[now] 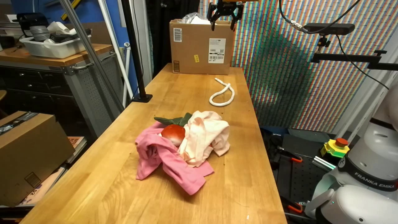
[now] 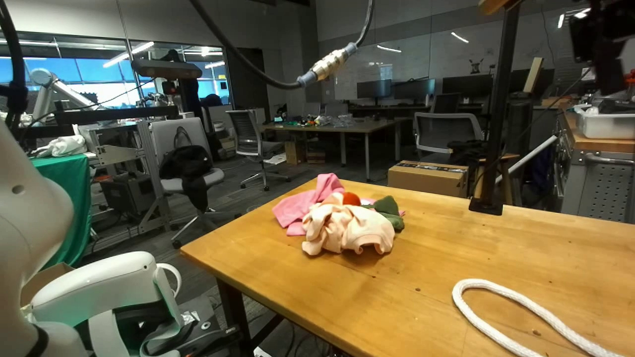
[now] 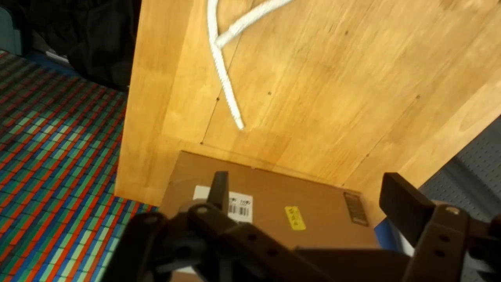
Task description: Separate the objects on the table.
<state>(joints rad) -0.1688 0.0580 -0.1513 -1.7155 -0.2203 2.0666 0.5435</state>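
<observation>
Your gripper (image 3: pixel 305 184), spread wide and empty, could nip the pink cloth (image 1: pixel 169 158) along with the peach cloth (image 1: pixel 202 133), since the two overlap on the table (image 1: pixel 241 183), and a tug might send the round red thing (image 1: pixel 173 134) between them rolling. You have it high up toward the box (image 1: pixel 194 43), pointing down, well apart from the cloths; the rope (image 3: pixel 226 80) lies between.

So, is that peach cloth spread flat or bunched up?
Bunched up: the peach cloth shows deep creases and raised folds in both exterior views.
</observation>
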